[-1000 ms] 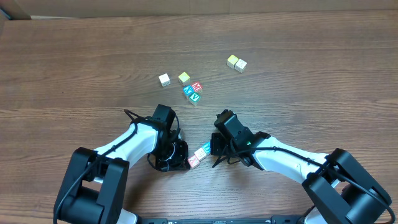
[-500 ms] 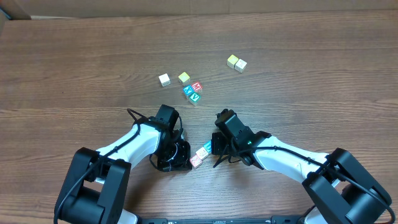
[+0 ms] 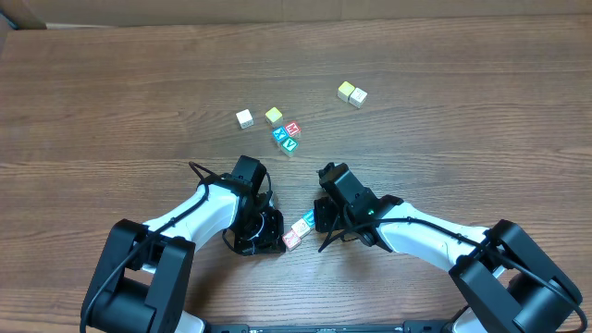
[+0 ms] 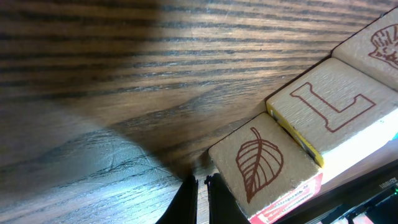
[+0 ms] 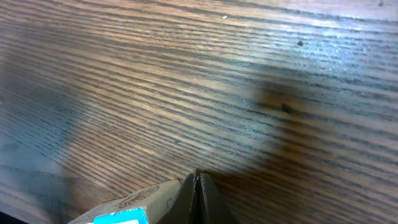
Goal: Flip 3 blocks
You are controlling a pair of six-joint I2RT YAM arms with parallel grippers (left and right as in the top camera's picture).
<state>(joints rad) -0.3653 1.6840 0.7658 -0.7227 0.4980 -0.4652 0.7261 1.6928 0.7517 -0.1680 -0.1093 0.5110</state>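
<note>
Left gripper and right gripper, both fully closed and empty, flank the near row of 3 blocks; a low push could slide rather than flip them.

both arms bent low and inward; left gripper and right gripper fully closed.

Overhead cam looks straight down on most of the counter. Left wrist cam sits super low and close, facing the leaf block and L block, the same row of blocks you see overhead toward the robot-side edge. Right wrist cam's equally close, clipping a blue-edged block.
</note>
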